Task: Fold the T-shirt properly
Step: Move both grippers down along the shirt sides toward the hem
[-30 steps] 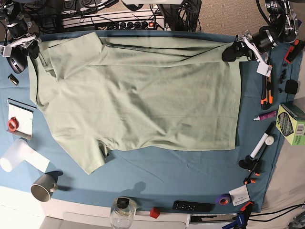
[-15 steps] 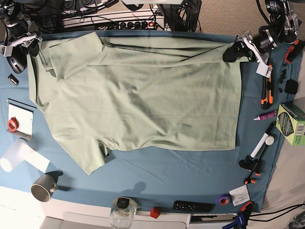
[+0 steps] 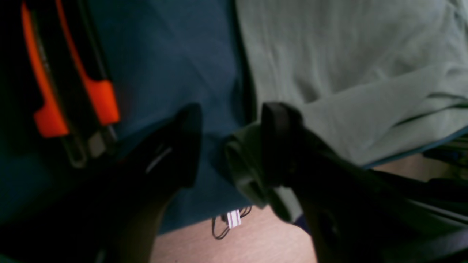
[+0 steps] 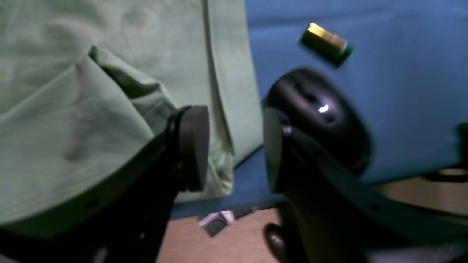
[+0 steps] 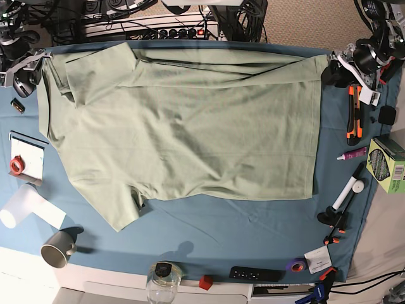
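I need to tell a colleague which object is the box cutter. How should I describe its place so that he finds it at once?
Start from the large green T-shirt spread on the blue table cloth. Go to the shirt's straight hem on the base view's right side; just beyond its far corner lies the cutter, pointing along the cloth's edge. It is the only long black tool with bright orange grips there; the marker nearer the camera is black and white.

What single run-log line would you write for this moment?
stage: far edge folded over | T-shirt: flat on table cloth | left gripper: open, off hem corner | right gripper: open, beside shirt edge
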